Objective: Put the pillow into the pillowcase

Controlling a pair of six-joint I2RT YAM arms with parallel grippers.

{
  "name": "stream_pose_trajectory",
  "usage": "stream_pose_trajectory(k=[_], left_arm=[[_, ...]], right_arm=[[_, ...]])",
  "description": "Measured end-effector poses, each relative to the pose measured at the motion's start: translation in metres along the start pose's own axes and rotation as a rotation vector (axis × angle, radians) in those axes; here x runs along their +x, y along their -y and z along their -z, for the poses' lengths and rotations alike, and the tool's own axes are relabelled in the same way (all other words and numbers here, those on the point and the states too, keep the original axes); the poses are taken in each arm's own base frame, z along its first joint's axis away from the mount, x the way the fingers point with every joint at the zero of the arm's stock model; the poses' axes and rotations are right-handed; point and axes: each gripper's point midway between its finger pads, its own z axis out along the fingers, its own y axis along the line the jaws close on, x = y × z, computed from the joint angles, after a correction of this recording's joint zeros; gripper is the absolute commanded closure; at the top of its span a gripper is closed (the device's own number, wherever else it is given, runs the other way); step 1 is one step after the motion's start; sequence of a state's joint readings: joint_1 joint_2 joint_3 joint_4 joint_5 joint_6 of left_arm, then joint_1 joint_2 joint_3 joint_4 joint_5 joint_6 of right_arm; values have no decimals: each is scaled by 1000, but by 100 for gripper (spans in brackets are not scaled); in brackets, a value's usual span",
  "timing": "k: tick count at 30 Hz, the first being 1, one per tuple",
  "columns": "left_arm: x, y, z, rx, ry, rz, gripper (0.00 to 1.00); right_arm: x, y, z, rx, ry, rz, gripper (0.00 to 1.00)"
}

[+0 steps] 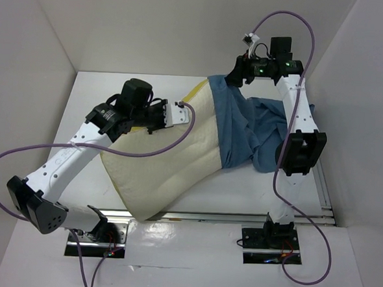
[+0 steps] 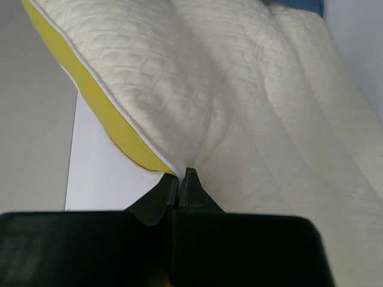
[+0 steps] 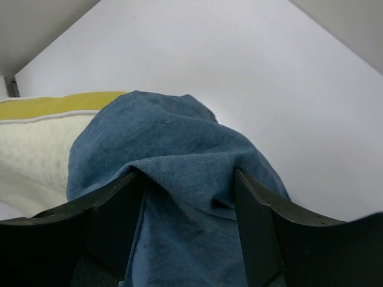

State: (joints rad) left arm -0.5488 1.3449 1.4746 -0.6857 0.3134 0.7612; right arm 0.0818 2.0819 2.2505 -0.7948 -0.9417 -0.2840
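Note:
The cream-yellow pillow [image 1: 163, 174] lies slantwise across the table, its far right end tucked inside the denim-blue pillowcase [image 1: 244, 127]. My left gripper [image 1: 180, 110] sits at the pillow's upper left edge. In the left wrist view this gripper [image 2: 181, 173] is shut on the pillow [image 2: 239, 89], right beside the yellow piping. At the pillowcase's far corner is my right gripper [image 1: 234, 78]. The right wrist view shows it [image 3: 188, 179] open, a raised fold of the pillowcase [image 3: 173, 137] loose between the spread fingers, and the pillow [image 3: 36, 149] poking out at the left.
White walls [image 1: 47, 50] enclose the table on the left, back and right. A metal rail [image 1: 226, 217] runs along the near edge by the arm bases. Purple cables [image 1: 139, 154] loop over the pillow and around the right arm.

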Motion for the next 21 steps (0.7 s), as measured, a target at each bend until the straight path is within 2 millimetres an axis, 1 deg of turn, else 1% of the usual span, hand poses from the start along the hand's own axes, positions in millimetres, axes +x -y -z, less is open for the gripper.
stream_pose_trajectory(k=[2, 5, 7, 9, 11, 12, 14, 16, 18, 21], left_arm=[[4, 0, -2, -8, -10, -1, 100], [7, -2, -3, -16, -19, -14, 100], [7, -3, -3, -19, -20, -21, 100], [7, -3, -3, -22, -22, -23, 100], [6, -3, -3, -24, -23, -26, 100], [5, -3, -3, -24, -22, -28, 100], [4, -3, -4, -26, -20, -33, 100], [2, -3, -4, -28, -16, -36, 100], [1, -3, -5, -29, -15, -39, 100], [-1, -3, -5, -31, -10, -44, 100]], right_arm=[[6, -4, -1, -23, -20, -29, 32], [12, -6, 1, -28, -42, -19, 31], [15, -2, 4, -17, -53, 1, 32], [19, 2, 5, 1, -62, 22, 36], [26, 6, 11, 33, -79, 40, 36], [31, 7, 16, 49, -89, 55, 36], [35, 7, 25, 70, -96, 90, 37], [40, 3, 39, 81, -100, 130, 38], [38, -2, 55, 86, -85, 181, 38], [24, -9, 84, 109, -44, 272, 38]])
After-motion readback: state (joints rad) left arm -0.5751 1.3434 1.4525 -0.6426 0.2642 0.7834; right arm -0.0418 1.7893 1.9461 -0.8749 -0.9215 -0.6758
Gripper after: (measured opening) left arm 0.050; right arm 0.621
